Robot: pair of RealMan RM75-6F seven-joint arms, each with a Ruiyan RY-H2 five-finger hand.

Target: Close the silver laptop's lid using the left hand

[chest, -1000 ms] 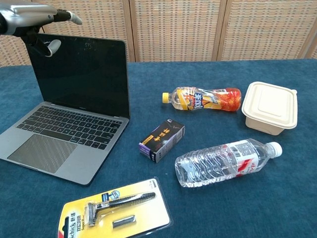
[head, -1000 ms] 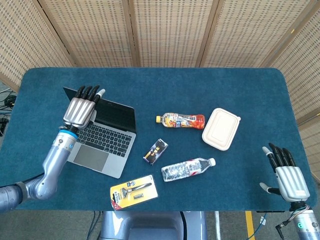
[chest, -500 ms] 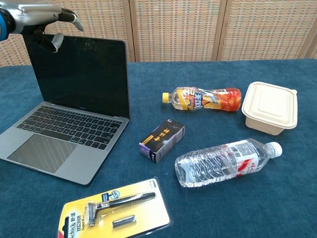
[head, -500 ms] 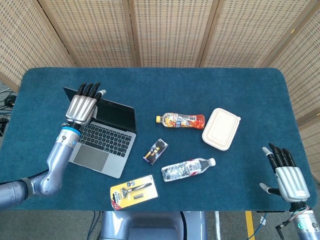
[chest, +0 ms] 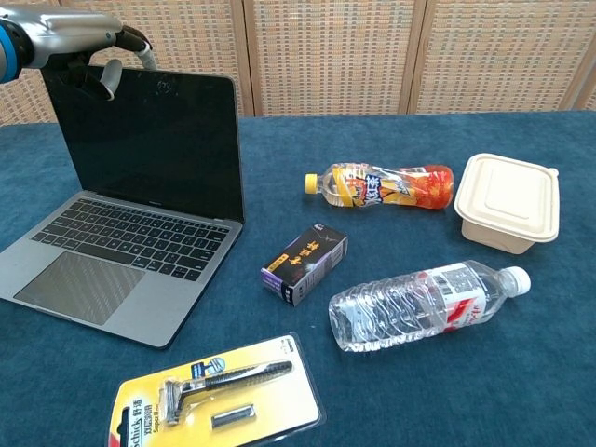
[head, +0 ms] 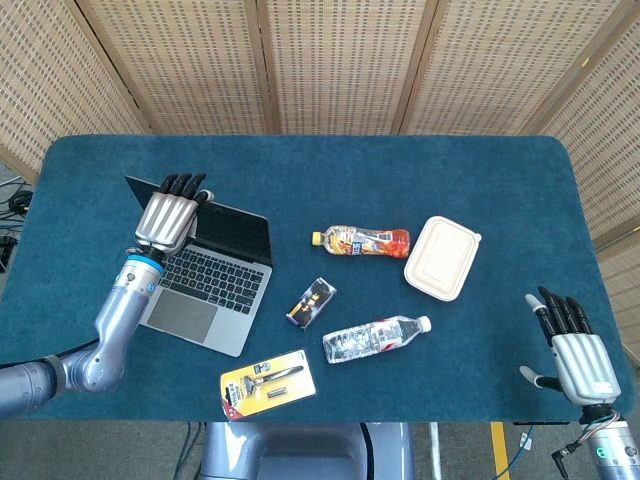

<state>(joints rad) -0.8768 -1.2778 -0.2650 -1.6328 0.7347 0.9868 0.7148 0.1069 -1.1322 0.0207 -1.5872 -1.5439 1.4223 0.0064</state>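
The silver laptop stands open on the left of the blue table, its dark screen near upright. My left hand is at the lid's top edge. Its fingers bend down over that edge and the thumb hangs in front of the screen; I cannot tell whether it touches. It holds nothing. My right hand is held in the air at the table's right front corner with its fingers spread and nothing in it. The chest view does not show it.
Right of the laptop lie a small dark box, an orange drink bottle, a water bottle and a beige lidded food box. A yellow razor pack lies at the front edge.
My left hand has hardly moved and its fingers, partly bent before, now curl further down over the top edge. The lid's angle looks the same. The right hand is still.
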